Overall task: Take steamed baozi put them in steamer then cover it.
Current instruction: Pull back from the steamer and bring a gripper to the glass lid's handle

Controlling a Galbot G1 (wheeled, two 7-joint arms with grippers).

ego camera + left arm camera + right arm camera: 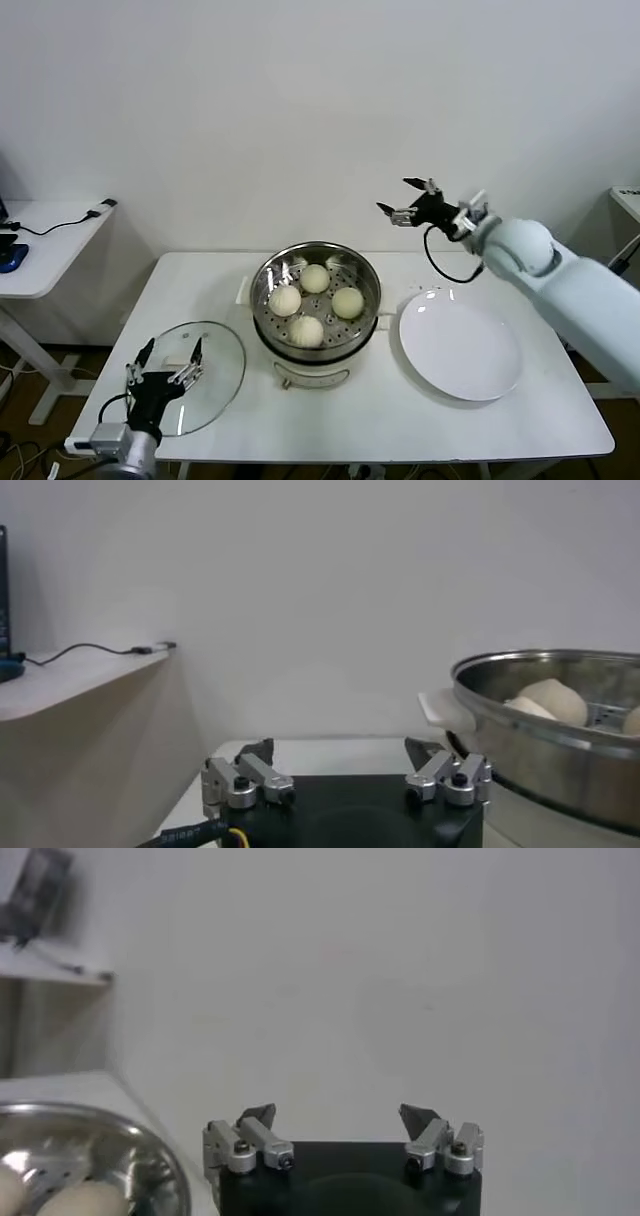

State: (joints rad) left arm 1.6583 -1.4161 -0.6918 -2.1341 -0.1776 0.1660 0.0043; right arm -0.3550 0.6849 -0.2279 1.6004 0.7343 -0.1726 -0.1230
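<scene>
At the tabletop's near left corner, the left gripper is held with fingers apart over the glass lid, which is not yet grasped. At mid-table, four baozi are already seated in the steamer; only covering remains. The plate lies bare. Beyond the far edge, the right gripper is raised, spread and empty.

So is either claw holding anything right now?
No. The left gripper hangs open over the lid; the right gripper is open in the air.
</scene>
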